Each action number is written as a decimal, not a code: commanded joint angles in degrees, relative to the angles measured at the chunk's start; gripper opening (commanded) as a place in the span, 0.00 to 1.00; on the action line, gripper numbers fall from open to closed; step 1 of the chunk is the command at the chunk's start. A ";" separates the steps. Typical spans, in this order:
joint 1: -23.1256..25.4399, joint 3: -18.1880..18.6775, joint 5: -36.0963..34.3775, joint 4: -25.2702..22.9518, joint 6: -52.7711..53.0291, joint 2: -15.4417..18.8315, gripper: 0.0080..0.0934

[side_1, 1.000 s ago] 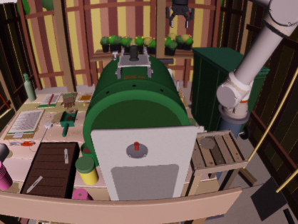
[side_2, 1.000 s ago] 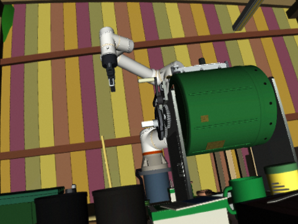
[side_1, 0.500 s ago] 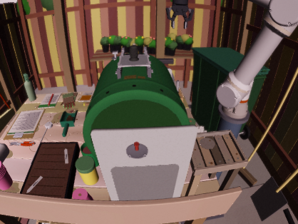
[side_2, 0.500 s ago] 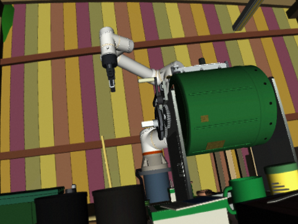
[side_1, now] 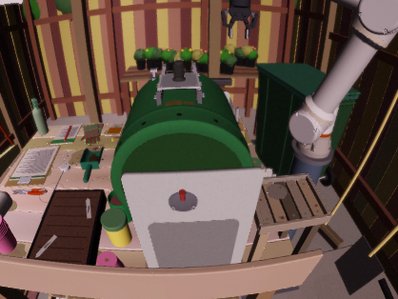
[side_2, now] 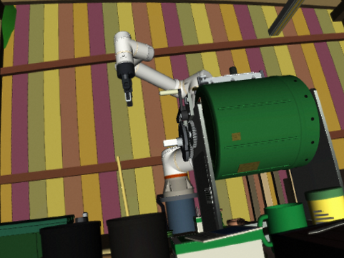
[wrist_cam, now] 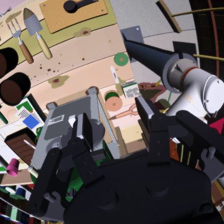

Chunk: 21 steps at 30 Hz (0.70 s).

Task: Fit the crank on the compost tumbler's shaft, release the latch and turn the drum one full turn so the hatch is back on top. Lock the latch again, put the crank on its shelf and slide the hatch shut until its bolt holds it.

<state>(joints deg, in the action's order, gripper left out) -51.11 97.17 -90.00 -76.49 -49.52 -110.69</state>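
The green compost tumbler drum (side_1: 183,126) lies on its stand in the middle of the bench, its grey hatch (side_1: 178,84) on top with a dark knob. At the drum's far end a toothed gear wheel (side_2: 187,135) and a short pale shaft stub (side_2: 172,142) stick out from the end plate (wrist_cam: 69,127). The black crank (wrist_cam: 76,5) lies on a cork-coloured shelf board at the far side of the bench. My gripper (side_2: 128,97) hangs high above and behind the drum's far end, open and empty, pointing down.
A striped slatted wall with a shelf of potted plants (side_1: 190,57) stands behind the drum. A green cabinet (side_1: 290,114) and a slatted wooden stool (side_1: 290,202) stand to the right. Trowel and fork (wrist_cam: 33,35), pots, a seed tray (side_1: 69,226) and a yellow tub (side_1: 116,228) crowd the bench.
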 commanded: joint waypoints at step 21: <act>-1.36 1.99 0.00 -5.67 17.09 3.65 0.61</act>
<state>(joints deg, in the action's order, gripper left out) -52.48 99.20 -90.00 -82.18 -32.29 -107.02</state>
